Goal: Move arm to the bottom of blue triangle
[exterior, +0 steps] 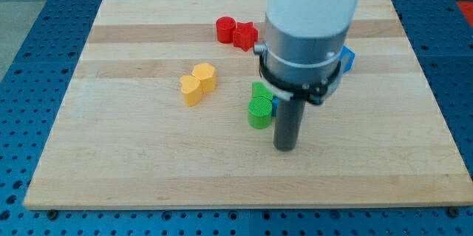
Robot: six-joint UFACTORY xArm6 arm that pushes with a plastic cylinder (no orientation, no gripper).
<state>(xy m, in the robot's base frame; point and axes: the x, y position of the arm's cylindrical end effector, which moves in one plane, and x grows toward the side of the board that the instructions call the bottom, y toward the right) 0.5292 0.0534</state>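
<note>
My tip (285, 147) rests on the pale wooden surface (133, 169) just right of centre frame, beside a round green cylinder block (259, 112). There are no fingers here, only a bare dark rod holding nothing. A sliver of blue block (348, 59), shape unclear, peeks out right of the arm. Two red blocks (236, 31) sit top centre; two yellow blocks (198, 83) lie left of centre.
</note>
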